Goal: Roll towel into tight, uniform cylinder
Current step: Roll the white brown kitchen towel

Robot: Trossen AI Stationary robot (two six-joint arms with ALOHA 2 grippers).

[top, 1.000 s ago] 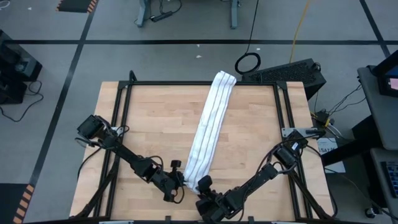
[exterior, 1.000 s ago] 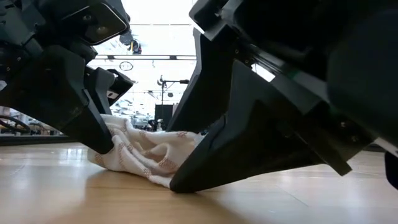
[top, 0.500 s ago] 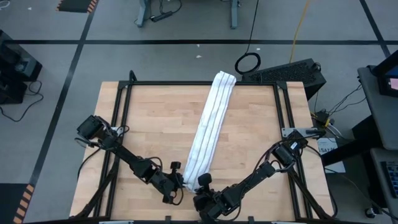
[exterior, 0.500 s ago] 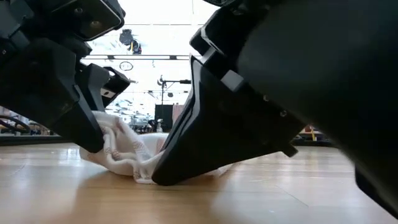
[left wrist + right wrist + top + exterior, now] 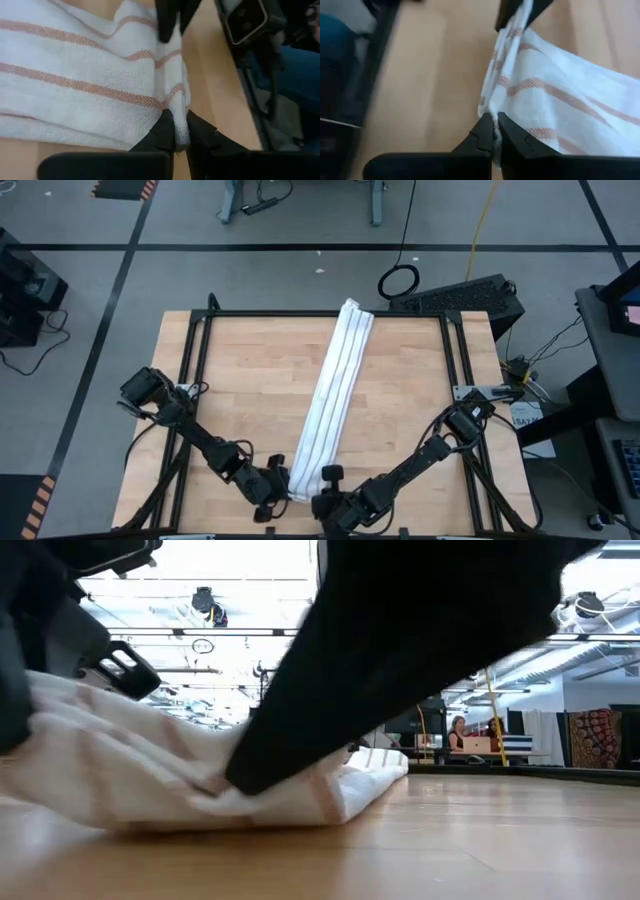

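Observation:
The towel (image 5: pixel 335 395), white with thin stripes, lies folded into a long narrow strip across the wooden table (image 5: pixel 240 380). It runs from the far edge to the near edge. Both grippers are at its near end, which is raised and bunched (image 5: pixel 150 780). My left gripper (image 5: pixel 284 486) is shut on that end's left corner. My right gripper (image 5: pixel 318 492) is shut on its right corner. In the low view a dark gripper body hides much of the scene. My left gripper pinches the towel's near-end corner (image 5: pixel 175 102) between its two fingers, slanting down from the table's left. Several layers bunch at the fingertips. The corner is raised off the wood. My right gripper pinches the near end's other corner at its folded edge (image 5: pixel 492 107) between its two fingers, slanting down from the right. The cloth runs from it across to the left gripper's fingers (image 5: pixel 520 10).
A black metal frame (image 5: pixel 200 330) borders the table. Beyond the far right corner sit a dark keyboard-like box (image 5: pixel 465 295) and a cable coil (image 5: pixel 398 280). Bare wood lies on both sides of the strip. A person (image 5: pixel 458 730) shows far off in the room.
My right gripper has taken hold of the towel's near end and risen a little, rolling as it went. My left gripper has shifted toward the near edge with its corner. The near end has come up off the wood, and the strip now looks narrower and straighter.

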